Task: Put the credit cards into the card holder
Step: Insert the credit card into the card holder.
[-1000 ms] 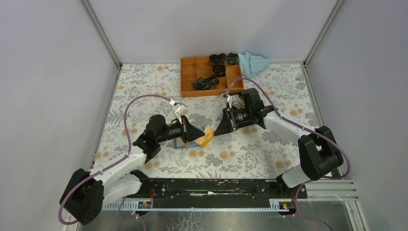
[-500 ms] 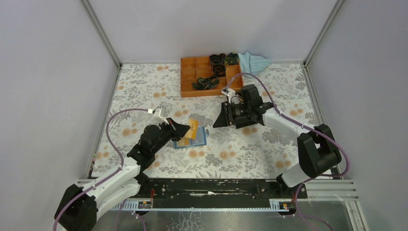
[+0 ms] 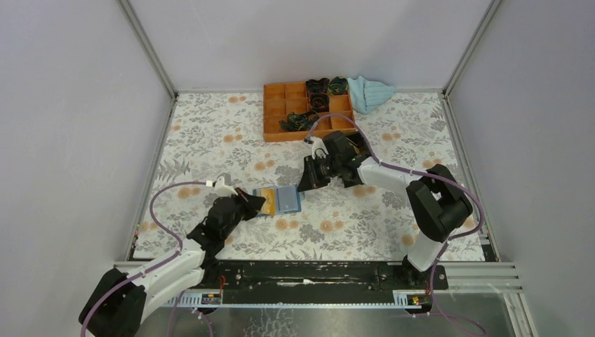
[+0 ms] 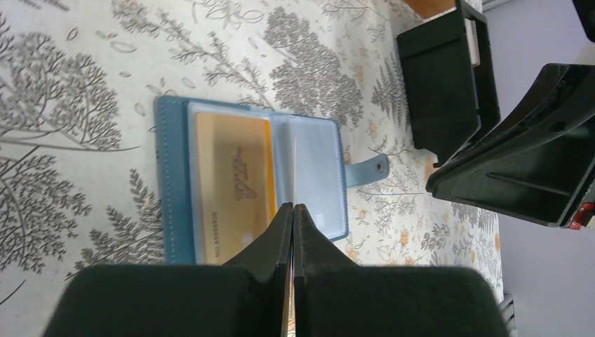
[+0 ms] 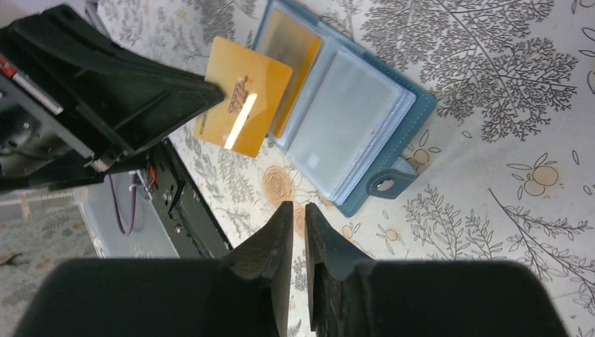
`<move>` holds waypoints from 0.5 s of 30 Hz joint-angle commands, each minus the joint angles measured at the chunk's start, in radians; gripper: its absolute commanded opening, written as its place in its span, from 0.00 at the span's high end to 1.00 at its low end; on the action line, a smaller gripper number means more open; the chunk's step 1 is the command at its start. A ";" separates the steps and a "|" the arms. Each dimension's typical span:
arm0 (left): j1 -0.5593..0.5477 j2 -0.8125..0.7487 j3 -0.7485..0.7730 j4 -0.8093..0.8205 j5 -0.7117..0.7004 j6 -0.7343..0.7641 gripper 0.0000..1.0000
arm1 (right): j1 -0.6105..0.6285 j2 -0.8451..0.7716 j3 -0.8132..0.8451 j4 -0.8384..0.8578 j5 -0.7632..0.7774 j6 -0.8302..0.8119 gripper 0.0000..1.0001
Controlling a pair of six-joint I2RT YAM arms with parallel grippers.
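Observation:
The card holder (image 3: 288, 200) lies open on the floral table, lighter blue inside, clasp tab toward the right arm. It also shows in the left wrist view (image 4: 316, 175) and the right wrist view (image 5: 351, 119). One tan-orange credit card (image 4: 231, 175) sits in its left pocket. My left gripper (image 3: 258, 203) is shut on a second orange credit card (image 5: 245, 105) and holds it tilted just above the holder's left half; in the left wrist view that card shows edge-on. My right gripper (image 3: 303, 185) is shut and empty, just beyond the holder's far right corner.
An orange compartment tray (image 3: 277, 112) with dark items stands at the back, a light blue cloth (image 3: 370, 91) beside it. A black box with pale inside (image 4: 449, 77) lies past the holder. The black base rail (image 3: 309, 274) runs along the near edge.
One second ago both grippers met at the orange card. The left gripper has since drawn back near-left with it, over the open holder. The right gripper has closed further and moved left.

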 commanded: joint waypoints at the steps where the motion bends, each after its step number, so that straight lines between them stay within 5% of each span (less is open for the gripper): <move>1: 0.007 0.018 -0.050 0.129 -0.046 -0.056 1.00 | 0.028 0.036 0.055 0.065 0.066 0.061 0.83; 15: 0.008 0.103 -0.110 0.365 -0.047 -0.094 1.00 | 0.064 0.154 0.101 0.038 0.185 0.086 1.00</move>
